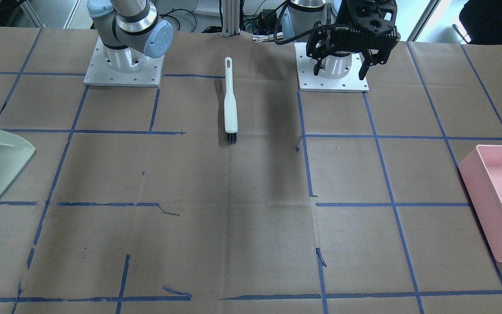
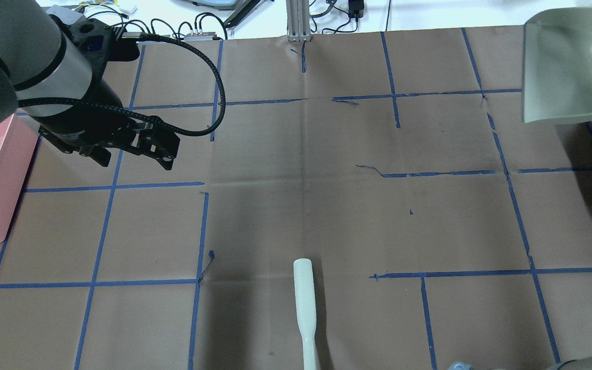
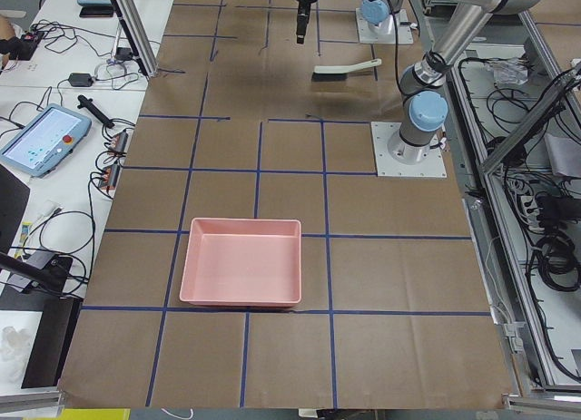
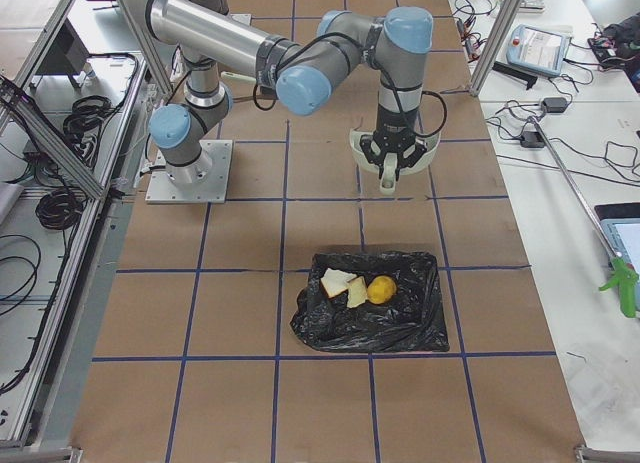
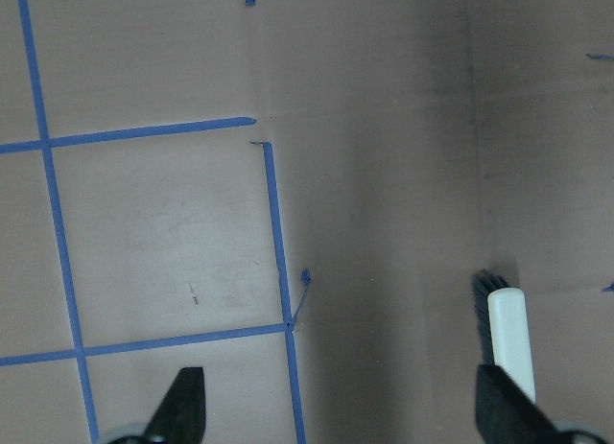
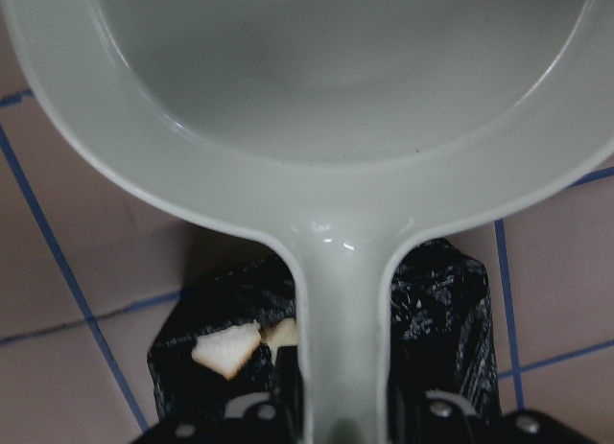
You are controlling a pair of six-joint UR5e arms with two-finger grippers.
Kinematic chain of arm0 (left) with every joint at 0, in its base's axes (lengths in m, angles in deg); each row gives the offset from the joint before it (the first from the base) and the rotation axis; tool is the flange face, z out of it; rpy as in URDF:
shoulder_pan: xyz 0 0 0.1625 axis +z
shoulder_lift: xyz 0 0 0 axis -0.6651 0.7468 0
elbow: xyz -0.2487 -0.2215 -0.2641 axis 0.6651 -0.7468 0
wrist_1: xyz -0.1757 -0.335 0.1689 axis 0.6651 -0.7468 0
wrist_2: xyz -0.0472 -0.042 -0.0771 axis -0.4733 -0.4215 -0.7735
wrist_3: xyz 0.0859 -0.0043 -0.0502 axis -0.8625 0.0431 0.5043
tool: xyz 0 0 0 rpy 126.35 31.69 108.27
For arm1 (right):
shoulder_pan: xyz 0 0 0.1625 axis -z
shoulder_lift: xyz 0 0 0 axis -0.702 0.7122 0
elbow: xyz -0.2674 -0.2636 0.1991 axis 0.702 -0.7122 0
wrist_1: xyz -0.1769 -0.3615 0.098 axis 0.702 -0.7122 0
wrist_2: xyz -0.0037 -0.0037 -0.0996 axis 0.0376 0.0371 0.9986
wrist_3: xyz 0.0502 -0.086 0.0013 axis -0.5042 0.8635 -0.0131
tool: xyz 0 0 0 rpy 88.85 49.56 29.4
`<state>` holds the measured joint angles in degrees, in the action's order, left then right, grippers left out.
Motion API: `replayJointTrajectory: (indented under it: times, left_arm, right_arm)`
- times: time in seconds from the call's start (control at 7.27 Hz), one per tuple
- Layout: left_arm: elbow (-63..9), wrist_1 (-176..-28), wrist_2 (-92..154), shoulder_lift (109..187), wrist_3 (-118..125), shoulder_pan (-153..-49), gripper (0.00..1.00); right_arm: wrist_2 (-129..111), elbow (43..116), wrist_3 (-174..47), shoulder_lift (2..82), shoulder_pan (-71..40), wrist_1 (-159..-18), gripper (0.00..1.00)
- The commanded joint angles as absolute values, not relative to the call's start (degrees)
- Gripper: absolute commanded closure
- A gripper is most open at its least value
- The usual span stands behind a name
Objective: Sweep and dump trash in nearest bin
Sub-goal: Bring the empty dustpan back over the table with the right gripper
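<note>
A brown-paper bench (image 1: 251, 226) gridded with blue tape fills the views. An empty pink tray (image 3: 241, 257) sits at the robot's left end. A black-lined bin (image 4: 410, 328) sits at its right end. Between the arm bases lies a white brush (image 1: 230, 102), untouched. Its long axis runs straight out from the robot, with the handle toward the robot and the dark bristles pointing away.

The left arm (image 2: 18, 67) hangs above the bench near its own base. The left fingers (image 5: 187, 406) point down, spread wide with nothing between them.

The right arm (image 4: 230, 43) stretches toward the right end. The right fingers (image 6: 286, 406) pinch the handle of a grey-green dustpan (image 2: 568, 67), which is held in the air with its handle over the bin and its scoop toward the bench's middle.

The trash is in the bin. Two bread pieces (image 4: 336, 281) touch each other, and the lemon (image 4: 380, 288) is just beside them on the side away from the robot.
</note>
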<state>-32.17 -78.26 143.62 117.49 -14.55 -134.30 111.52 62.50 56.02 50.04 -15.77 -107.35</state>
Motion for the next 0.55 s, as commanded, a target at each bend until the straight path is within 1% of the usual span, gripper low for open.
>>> replayJointTrajectory:
  times: [0.0, 0.41]
  left_arm:
    - [-32.22, -78.29, 144.56, 117.96, -14.58, -134.32, 0.0]
    - [-32.56, -76.28, 144.74, 118.14, -14.58, -134.32, 0.0]
  right_arm:
    - [109.43, 63.08, 36.68, 50.28, -23.84, -105.31, 1.0]
    - [105.91, 63.52, 10.56, 47.48, -34.56, -105.92, 1.0]
